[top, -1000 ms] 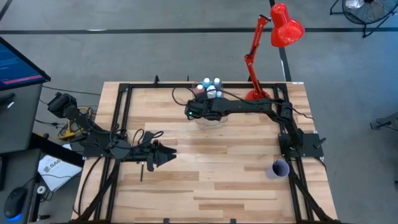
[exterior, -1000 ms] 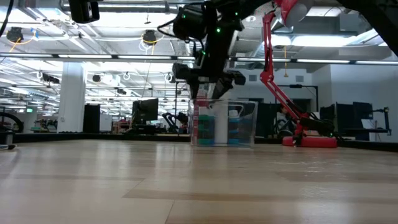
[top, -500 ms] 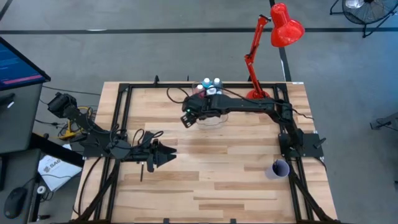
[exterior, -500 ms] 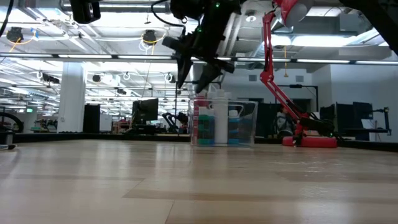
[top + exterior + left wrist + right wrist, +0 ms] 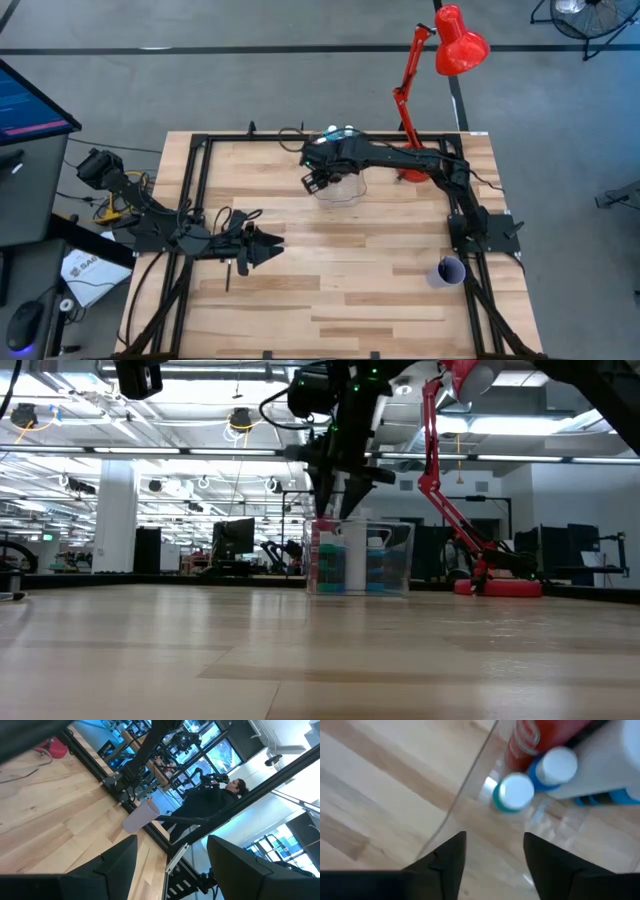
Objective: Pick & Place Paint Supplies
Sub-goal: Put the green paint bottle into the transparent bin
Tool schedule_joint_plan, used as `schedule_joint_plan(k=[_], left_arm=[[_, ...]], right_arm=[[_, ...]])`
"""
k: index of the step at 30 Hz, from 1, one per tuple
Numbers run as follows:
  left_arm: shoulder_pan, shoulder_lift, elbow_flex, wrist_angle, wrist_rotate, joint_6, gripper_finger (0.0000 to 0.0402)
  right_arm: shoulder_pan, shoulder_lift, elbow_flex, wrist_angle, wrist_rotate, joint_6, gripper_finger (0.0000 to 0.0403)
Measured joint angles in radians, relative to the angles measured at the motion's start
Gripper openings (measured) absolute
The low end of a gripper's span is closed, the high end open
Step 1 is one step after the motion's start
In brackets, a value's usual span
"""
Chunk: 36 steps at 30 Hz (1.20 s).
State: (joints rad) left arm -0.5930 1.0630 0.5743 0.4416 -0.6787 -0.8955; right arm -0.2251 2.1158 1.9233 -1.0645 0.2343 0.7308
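Observation:
The paint supplies show as bottles standing inside a clear box near the table's far edge: a red one, a green one with a white cap, a blue one with a white cap and a light blue one. My right gripper hangs open just above the box's left part, pointing down, with nothing between its fingers. My left gripper waits open and level at the table's left, holding nothing.
A red desk lamp stands at the far right, its base beside the right arm. A small purple cup sits near the right edge. A black frame borders the table. A person stands beyond the table.
My right gripper has stayed over the box's left part, shifting slightly and turning a little. The bottles and the box have stayed put.

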Motion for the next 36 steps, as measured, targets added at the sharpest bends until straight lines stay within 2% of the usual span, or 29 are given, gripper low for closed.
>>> schedule_joint_plan(k=[6, 10, 25, 36], left_arm=[[0.0, 0.0, 0.0, 0.001, -0.002, -0.002, 0.0233], [0.0, 0.0, 0.0, 0.0, -0.002, -0.005, 0.0233], [0.0, 0.0, 0.0, 0.0, -0.002, -0.006, 0.0233], [0.0, 0.0, 0.0, 0.0, -0.002, -0.006, 0.0233]], right_arm=[[-0.053, -0.002, -0.028, 0.036, -0.055, 0.003, 0.013], [-0.056, 0.002, -0.068, 0.027, -0.083, 0.019, 0.0111], [-0.024, 0.0, -0.212, 0.196, -0.08, 0.066, 0.0136], [-0.024, 0.0, -0.267, 0.297, -0.083, 0.108, 0.0133]])
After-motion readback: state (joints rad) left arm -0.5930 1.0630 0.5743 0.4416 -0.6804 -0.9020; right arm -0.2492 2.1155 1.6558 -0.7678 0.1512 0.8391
